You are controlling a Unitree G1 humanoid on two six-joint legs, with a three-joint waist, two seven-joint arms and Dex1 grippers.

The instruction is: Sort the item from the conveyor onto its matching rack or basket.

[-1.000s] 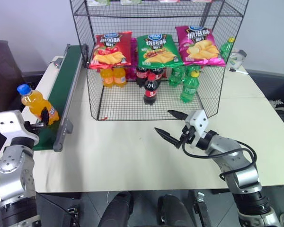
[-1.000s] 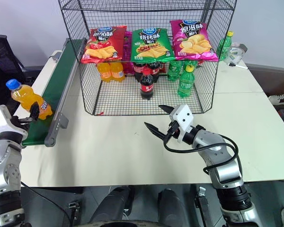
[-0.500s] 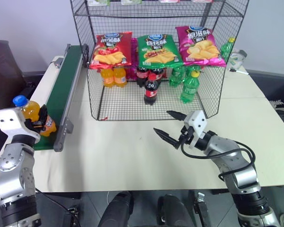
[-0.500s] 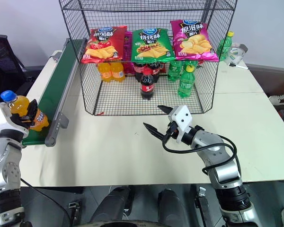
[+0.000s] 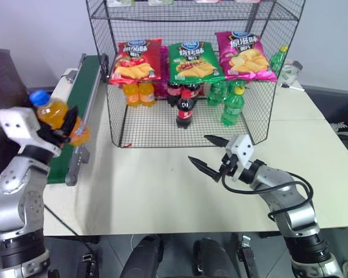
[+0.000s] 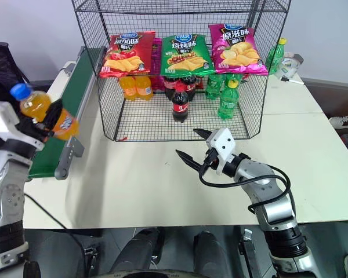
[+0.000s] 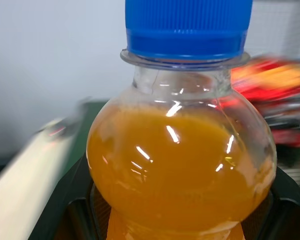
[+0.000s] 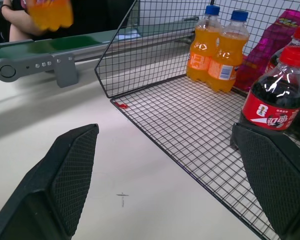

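The orange soda [image 5: 62,117] is off the conveyor [image 5: 75,98], clamped in the left gripper [image 5: 59,128], whose fingers [image 7: 70,200] are closed on its lower body. It hangs tilted, blue cap toward the robot's left, above the belt's near end and its inner rail. So the pick looks done and the carry is the step in hand.

The next move, as I read it, calls for swinging the bottle to the right, past the rail and over the tabletop [image 5: 162,185], to the open front of the rack [image 5: 185,124]. It should go upright onto the lowest tier, beside the two orange sodas [image 5: 138,94] at the left of that tier. The mesh side wall stands between the bottle and that spot, so the approach has to come round to the front.

On the same tier stand dark colas [image 5: 184,109] in the middle and green sodas [image 5: 231,103] to the right. Red, green and pink chip bags [image 5: 191,61] lie along the shelf above.

The right gripper [image 5: 211,154] hovers over the tabletop before the rack, fingers spread wide and empty.
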